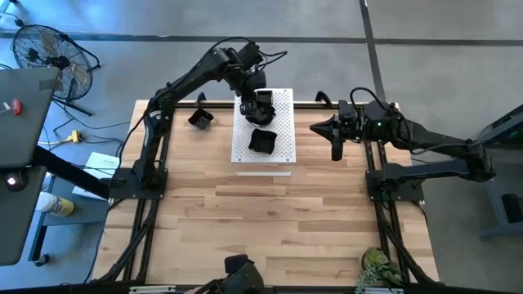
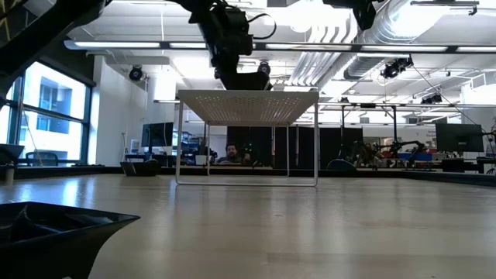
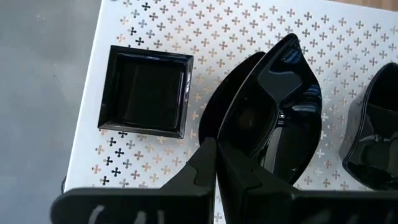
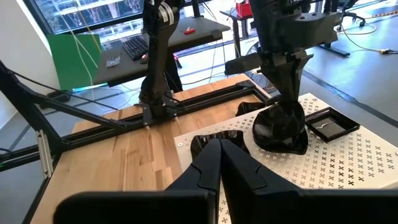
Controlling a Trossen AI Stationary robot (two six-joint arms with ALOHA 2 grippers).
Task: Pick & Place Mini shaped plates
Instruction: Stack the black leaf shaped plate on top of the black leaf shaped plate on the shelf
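My left gripper [image 1: 260, 110] hangs over the white perforated board [image 1: 282, 151], shut and empty over a glossy black leaf-shaped mini plate [image 3: 273, 112]. On the board lie a square black plate [image 3: 147, 91], a rounder one [image 3: 373, 143] and a third [image 1: 262, 140] toward the board's near side. Another plate [image 1: 200, 118] sits on the table left of the board. My right gripper [image 1: 315, 127] waits shut and holding nothing, right of the board, pointing toward it. My left gripper has nothing between its two fingers; the leaf-shaped plate is just past their tips. The fingers slant down from above. The plate is tilted below them [image 4: 283, 134]; I cannot tell whether its lower edge touches the board.
The board stands raised on thin legs [image 2: 248, 106]. A black plate [image 2: 54, 232] lies close to the table's near edge, and a small plant [image 1: 380, 269] sits at the near right. Bare wood lies between the board and the near edge.
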